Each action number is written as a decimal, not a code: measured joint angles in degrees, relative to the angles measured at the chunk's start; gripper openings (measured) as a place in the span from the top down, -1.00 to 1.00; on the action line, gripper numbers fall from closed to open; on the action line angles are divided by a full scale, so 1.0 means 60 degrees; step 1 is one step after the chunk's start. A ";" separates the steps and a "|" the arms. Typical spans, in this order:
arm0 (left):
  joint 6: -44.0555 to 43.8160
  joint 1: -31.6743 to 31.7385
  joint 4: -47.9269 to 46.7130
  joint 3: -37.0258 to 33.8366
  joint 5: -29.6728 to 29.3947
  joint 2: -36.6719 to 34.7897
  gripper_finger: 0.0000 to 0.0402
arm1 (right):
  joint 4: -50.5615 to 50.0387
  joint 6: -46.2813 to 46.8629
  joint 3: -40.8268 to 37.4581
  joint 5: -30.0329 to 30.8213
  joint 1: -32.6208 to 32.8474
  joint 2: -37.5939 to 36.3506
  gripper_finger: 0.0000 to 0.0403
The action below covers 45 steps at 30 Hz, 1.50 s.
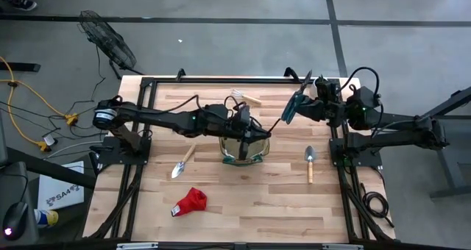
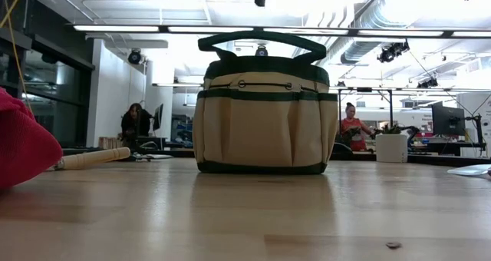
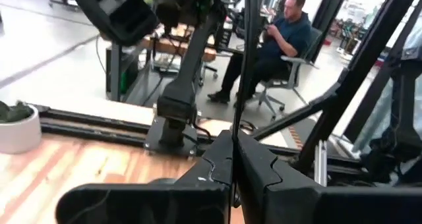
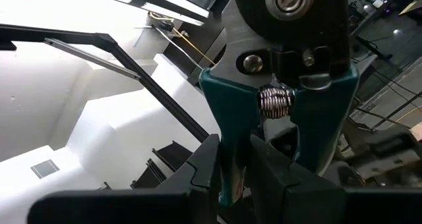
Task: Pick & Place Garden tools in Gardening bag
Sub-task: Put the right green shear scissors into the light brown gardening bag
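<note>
Only one piece of lettering is found: dark print on a white box [image 1: 61, 196] lying on the floor beside the worktop's left edge in the high view. The characters are too small to be read with certainty. No other text, label, brand or number can be read.

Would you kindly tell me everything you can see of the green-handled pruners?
The green-handled pruners have teal-green handles, a coiled metal spring between them, and grey metal at the pivot with a bolt and rivet. The right gripper clamps one handle between its dark fingers. In the high view the pruners are lifted off the wooden table, near its back right corner, tilted, beside the gardening bag, not in it.
</note>
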 joint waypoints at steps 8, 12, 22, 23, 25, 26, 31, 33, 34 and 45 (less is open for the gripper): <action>0.0143 0.0000 -0.0582 -0.0007 -0.0100 -0.0381 1.00 | -0.0671 -0.0199 0.0000 0.0056 0.0003 0.0005 0.75; 0.0143 0.0000 -0.0666 -0.0007 -0.0106 -0.0502 1.00 | -0.0605 -0.0260 0.0000 0.0168 0.0003 0.0000 0.72; 0.0139 0.0000 -0.0627 -0.0007 -0.0165 -0.0549 1.00 | -0.0627 -0.0449 0.0000 0.0379 0.0003 0.0004 0.56; 0.0140 0.0000 -0.0621 -0.0007 -0.0165 -0.0549 1.00 | -0.0634 -0.0449 0.0000 0.0408 0.0003 0.0000 0.54; 0.0139 0.0000 -0.0532 -0.0007 -0.0161 -0.0549 1.00 | -0.0640 -0.0449 0.0000 0.0494 0.0003 0.0004 0.51; 0.0139 0.0000 -0.0476 -0.0007 -0.0161 -0.0549 1.00 | -0.0651 -0.0456 0.0000 0.0534 0.0003 0.0000 0.49; 0.0179 0.0000 -0.0753 0.0375 -0.0150 -0.0534 1.00 | -0.0721 -0.0504 0.0000 0.0554 0.0004 -0.0001 0.43; 0.0362 0.0000 -0.0905 0.0635 -0.0165 -0.0534 1.00 | -0.0811 -0.0507 0.0000 0.0554 0.0003 -0.0007 0.43; 0.0441 0.0004 -0.1114 0.0759 -0.0192 -0.0534 1.00 | -0.0849 -0.0508 0.0000 0.0554 0.0003 0.0000 0.43; 0.1463 0.0004 -0.2547 0.2602 -0.0093 -0.0534 1.00 | -0.0910 -0.0882 0.0000 0.0550 0.0003 0.0000 0.43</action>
